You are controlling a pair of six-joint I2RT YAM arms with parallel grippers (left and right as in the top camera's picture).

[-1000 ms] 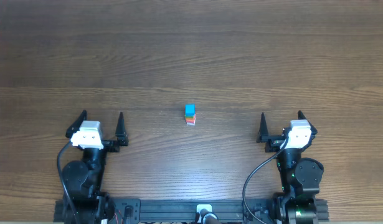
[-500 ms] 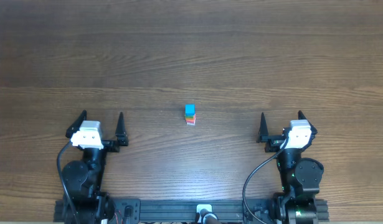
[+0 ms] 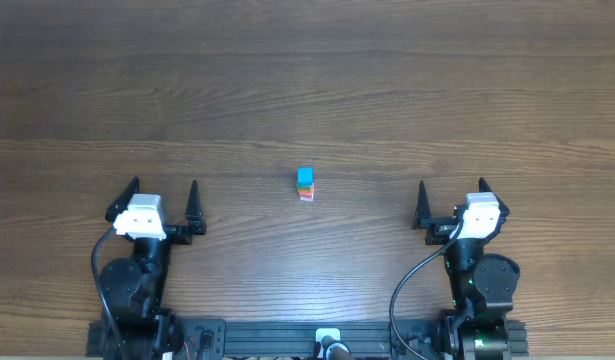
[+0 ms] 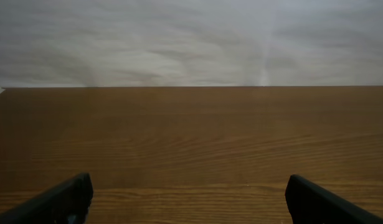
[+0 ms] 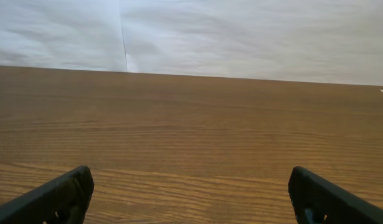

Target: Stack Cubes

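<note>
1. The stack of cubes [image 3: 305, 184] stands on the wooden worktop [image 3: 307, 80], midway between the two arms, with a blue cube [image 3: 305, 177] on top. The cubes below it show orange and pink edges and are too small to count.
2. The left jaws are spread wide and hold nothing, high over bare worktop well to the left of the stack.
3. The right jaws are likewise wide and empty, well to the right.
4. The cubes look small, light and rigid, so the tower would probably tip at a nudge. A cube is best pinched across two opposite flat faces, from straight above.
5. The stacking looks finished.
</note>
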